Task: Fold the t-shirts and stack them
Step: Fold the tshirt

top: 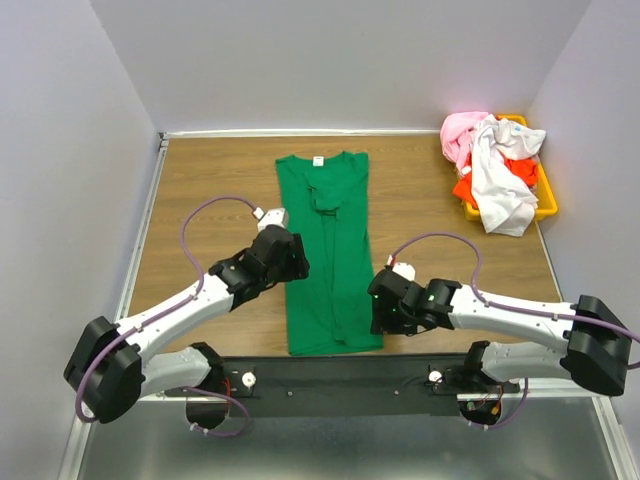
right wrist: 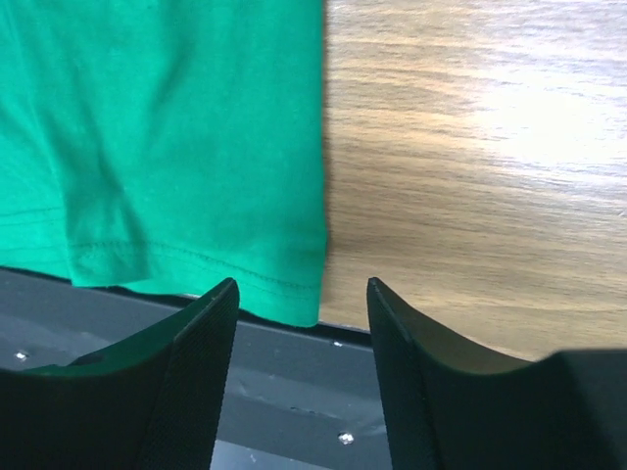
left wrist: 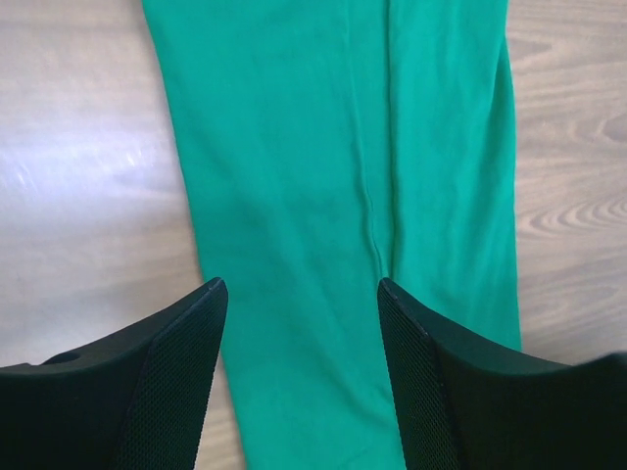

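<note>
- The left jaws stand apart and empty, low over the left side of the green t-shirt (top: 335, 280)
- The right jaws are also apart, holding nothing, above the shirt's right hem corner (right wrist: 284, 274) at the near edge of the wooden surface (top: 220, 180)
- The green t-shirt lies flat mid-surface, folded into a long strip, collar at the far end
- A pink t-shirt (top: 460, 130), white t-shirt (top: 495, 185) and orange-red t-shirt (top: 464, 188) are heaped in the yellow bin (top: 548, 195) at the far right
</note>
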Available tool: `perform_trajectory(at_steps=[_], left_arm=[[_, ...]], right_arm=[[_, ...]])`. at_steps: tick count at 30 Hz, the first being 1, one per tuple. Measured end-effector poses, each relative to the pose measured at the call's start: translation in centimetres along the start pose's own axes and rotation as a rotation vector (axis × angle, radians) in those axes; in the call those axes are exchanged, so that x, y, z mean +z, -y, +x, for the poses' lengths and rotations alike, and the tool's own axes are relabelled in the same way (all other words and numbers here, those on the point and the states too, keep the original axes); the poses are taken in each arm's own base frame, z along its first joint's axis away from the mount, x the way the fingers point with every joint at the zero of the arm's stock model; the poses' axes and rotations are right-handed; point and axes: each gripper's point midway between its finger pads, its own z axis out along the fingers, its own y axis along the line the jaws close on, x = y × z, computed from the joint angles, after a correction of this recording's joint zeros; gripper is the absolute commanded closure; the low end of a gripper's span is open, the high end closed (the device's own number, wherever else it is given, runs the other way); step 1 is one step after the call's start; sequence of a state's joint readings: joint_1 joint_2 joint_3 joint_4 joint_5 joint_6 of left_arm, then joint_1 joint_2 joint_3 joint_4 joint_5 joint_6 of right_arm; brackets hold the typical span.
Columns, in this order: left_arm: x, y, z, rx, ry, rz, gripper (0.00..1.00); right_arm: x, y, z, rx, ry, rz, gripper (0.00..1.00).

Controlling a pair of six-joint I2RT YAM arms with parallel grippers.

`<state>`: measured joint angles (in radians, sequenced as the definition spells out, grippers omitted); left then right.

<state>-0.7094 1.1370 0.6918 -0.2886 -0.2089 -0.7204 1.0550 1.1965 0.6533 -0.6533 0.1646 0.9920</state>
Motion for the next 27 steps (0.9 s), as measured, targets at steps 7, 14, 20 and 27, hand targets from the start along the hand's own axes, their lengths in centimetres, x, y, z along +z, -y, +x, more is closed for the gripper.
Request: perform_trajectory(at_steps=[7,14,20,27], left_arm=[[-2.2,1.0,4.5,-0.015,-0.074,0.015,0.3],[-3.6,-0.3,6.4,-0.067,-0.102,-0.018,0.3],[-4.7,-0.2,9.4,-0.066,-0.17,-0.011,0.3],[-5.5,0.0,11.8,-0.042,-0.235,-0.022,0.29]], right_arm=[[0.2,-0.3,0.9,0.012,-0.035,-0.034,0.44],[0.5,-0.2,1.8,0.013,-0.07,-0.04,0.47],[1.1,-0.5,2.2,0.011,-0.093,-0.047,0.52],[1.4,-0.2,2.9,0.011,-0.119,-0.054,0.7]])
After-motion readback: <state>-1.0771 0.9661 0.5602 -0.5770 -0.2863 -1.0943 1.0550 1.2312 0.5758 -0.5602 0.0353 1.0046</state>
